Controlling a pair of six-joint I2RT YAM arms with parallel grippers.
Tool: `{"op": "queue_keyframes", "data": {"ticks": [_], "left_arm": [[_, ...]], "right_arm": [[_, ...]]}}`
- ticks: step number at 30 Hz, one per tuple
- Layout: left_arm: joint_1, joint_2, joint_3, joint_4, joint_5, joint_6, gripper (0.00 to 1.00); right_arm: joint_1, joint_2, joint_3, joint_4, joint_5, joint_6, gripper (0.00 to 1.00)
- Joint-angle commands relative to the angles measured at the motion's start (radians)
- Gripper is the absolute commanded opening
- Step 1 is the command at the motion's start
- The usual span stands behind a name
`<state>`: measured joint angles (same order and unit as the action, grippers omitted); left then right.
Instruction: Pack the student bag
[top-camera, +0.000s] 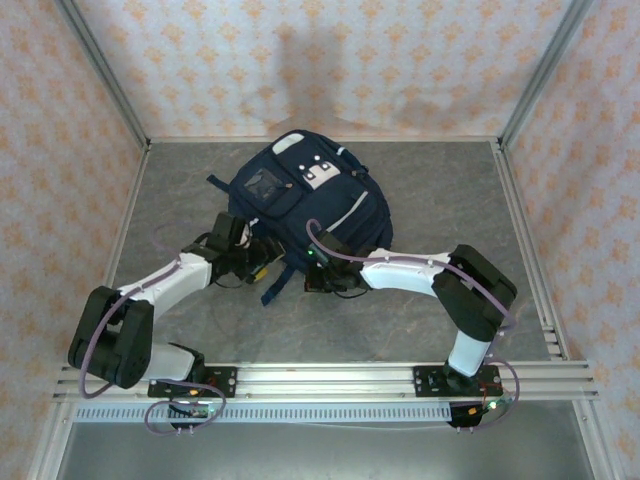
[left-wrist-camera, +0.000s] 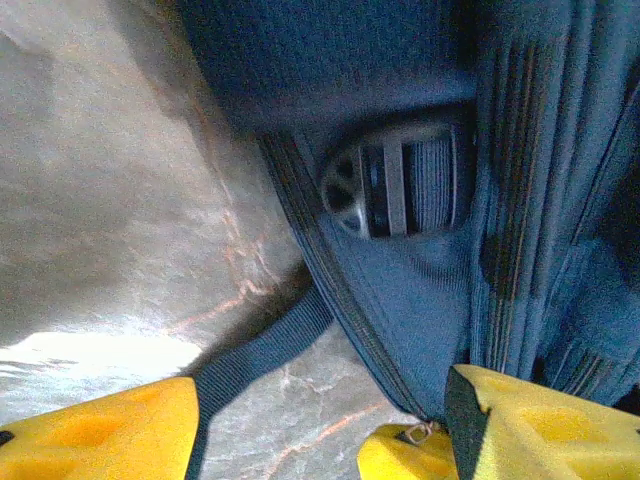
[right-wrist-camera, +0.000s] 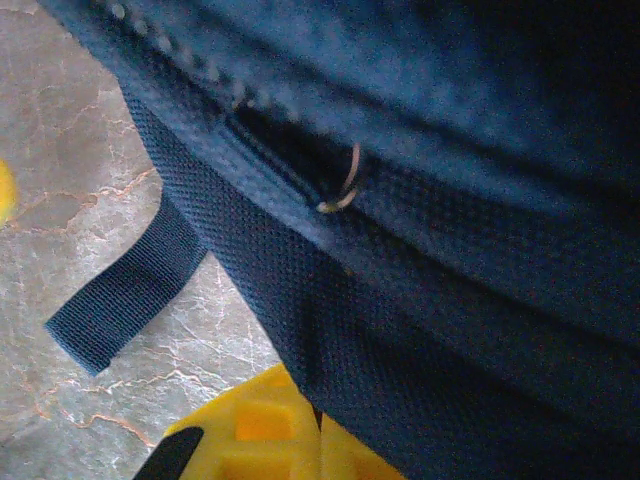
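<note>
The student bag (top-camera: 305, 195) lies in the middle of the worktop (top-camera: 180, 200), its long axis pointing away from the arms, and its near edge is directly ahead of both: left fingers (left-wrist-camera: 90, 435) apart with a loose strap (left-wrist-camera: 260, 350) between them, right fingers (right-wrist-camera: 260, 440) closed together just beside the fabric.

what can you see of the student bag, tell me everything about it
The student bag is a large navy fabric backpack lying flat on the grey table, front side up. It has white patches, a white stripe, a front pocket and a dark plastic buckle. A loose webbing strap trails on the table. A small metal ring hangs at a seam. The open left gripper straddles its near edge; the shut right gripper sits close under its weave.
</note>
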<state>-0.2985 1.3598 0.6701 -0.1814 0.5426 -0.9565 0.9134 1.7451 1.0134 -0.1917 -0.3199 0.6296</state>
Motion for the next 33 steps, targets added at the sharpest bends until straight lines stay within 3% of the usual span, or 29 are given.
{"op": "queue_keyframes", "data": {"ticks": [1,9,15,24,33], "left_arm": [[-0.031,0.015,-0.011,0.143,-0.024,-0.1,0.66],[-0.045,0.12,0.005,0.221,-0.019,-0.116,0.62],[-0.071,0.22,0.052,0.253,-0.008,-0.112,0.54],[-0.071,0.259,0.161,0.039,-0.133,0.015,0.17],[-0.038,0.247,0.151,-0.022,-0.163,0.06,0.13]], "right_arm": [[0.009,0.003,-0.014,0.058,-0.025,0.032,0.0],[0.009,-0.014,-0.042,0.096,-0.024,0.069,0.0],[0.01,-0.019,-0.056,0.1,-0.01,0.083,0.0],[0.009,-0.021,-0.058,-0.013,0.061,0.062,0.0],[-0.017,-0.096,-0.108,-0.101,0.152,0.021,0.0]]}}
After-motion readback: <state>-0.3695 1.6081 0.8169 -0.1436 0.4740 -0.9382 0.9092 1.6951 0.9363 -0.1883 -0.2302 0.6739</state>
